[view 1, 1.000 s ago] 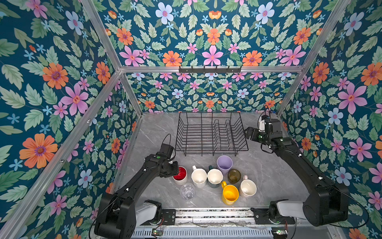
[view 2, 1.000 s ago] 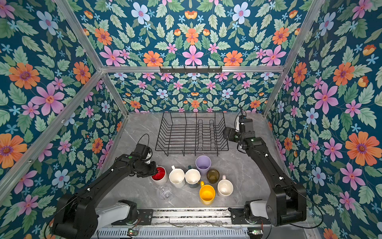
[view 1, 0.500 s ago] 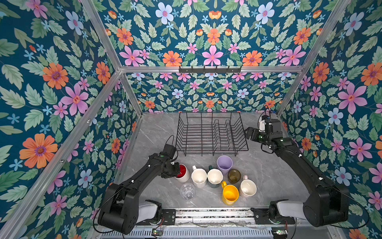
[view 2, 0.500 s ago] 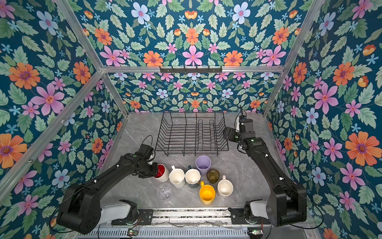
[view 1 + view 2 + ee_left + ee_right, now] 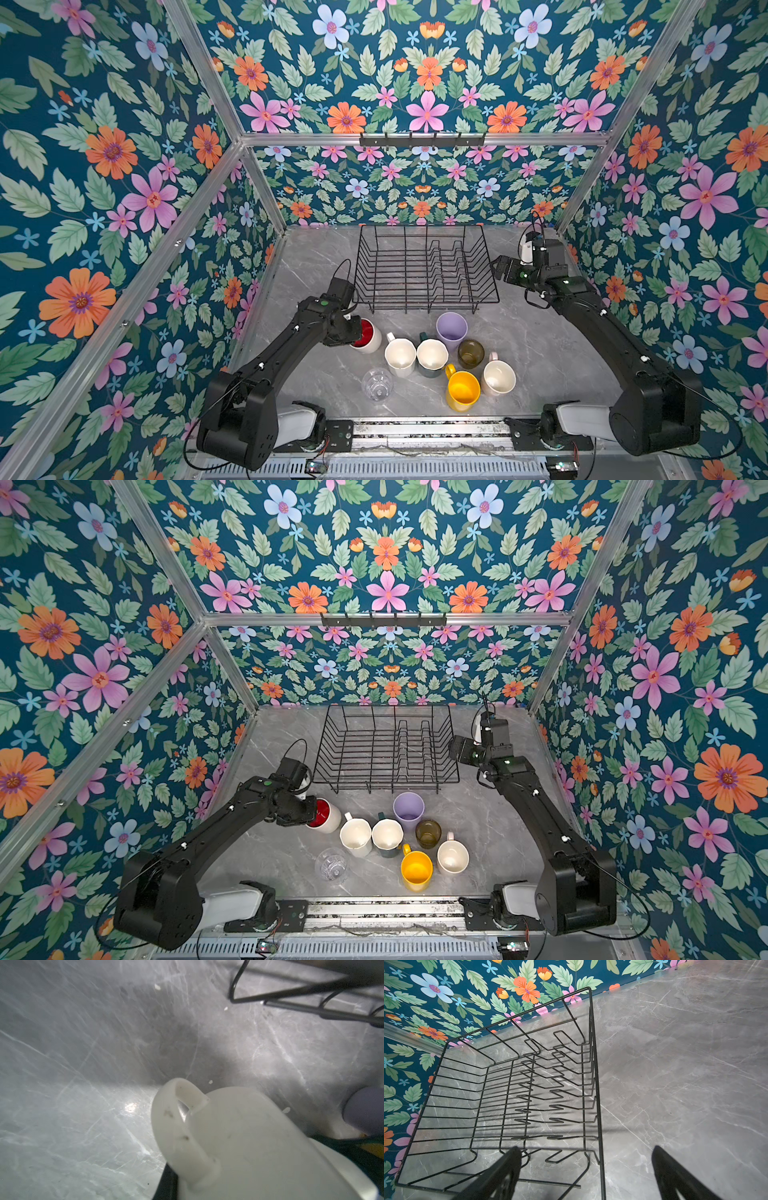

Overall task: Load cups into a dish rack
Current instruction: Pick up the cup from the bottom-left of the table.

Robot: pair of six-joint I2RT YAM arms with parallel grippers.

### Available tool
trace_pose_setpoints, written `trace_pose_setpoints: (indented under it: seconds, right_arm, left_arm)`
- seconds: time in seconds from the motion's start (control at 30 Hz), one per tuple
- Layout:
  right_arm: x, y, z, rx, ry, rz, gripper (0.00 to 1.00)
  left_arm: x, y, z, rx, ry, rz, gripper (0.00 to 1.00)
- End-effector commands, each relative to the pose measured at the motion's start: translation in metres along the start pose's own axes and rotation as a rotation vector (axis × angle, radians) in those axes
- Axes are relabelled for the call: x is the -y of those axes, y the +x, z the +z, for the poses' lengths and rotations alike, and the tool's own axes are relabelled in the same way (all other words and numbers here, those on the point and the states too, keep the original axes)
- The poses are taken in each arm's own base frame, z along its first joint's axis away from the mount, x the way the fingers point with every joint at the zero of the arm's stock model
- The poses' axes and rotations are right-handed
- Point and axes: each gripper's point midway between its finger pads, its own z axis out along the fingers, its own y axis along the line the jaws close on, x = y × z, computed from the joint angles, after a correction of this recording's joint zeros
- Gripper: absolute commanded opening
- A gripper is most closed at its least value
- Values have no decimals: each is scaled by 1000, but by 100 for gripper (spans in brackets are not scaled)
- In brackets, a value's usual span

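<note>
The left tool (image 5: 355, 332) is pinched together on the rim of the white mug with red inside (image 5: 370, 336). That mug looks like it is just coming up off the tabletop (image 5: 316, 266). Next to it stand the clear glass (image 5: 377, 384), the white mug (image 5: 400, 355), the dark green mug (image 5: 432, 356), the lilac tumbler (image 5: 451, 328), the olive-brown glass (image 5: 471, 353), the yellow mug (image 5: 462, 388) and the pale pink mug (image 5: 498, 376). Behind them the dish rack (image 5: 399, 270) has nothing in it. The right tool (image 5: 498, 266) hangs by the rack's right side, wide apart and holding nothing. So the job has only just begun: all eight cups are left to load.
</note>
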Motion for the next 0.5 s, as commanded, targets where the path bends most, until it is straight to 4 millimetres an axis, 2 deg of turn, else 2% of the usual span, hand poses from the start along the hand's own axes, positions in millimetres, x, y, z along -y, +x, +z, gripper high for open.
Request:
trace_pose_setpoints:
  seconds: [0.0,0.2,0.3,0.47]
  right_arm:
    - [-5,-6,-3,24,-21,-5,97]
    - [-9,-8,-11,33,-35,-6,97]
    - [-12,-9,-14,33,-51,-6,97]
    - [-23,-11,-20,36,-104,-8,97]
  left_arm:
    - [-9,-2,-19,19,-55,50,0]
    - [-15,-19,-62,155,-96,100,0]
    - [-12,-25,-84,228,-81,135,0]
    - [3,-52,-136,495,-11,218,0]
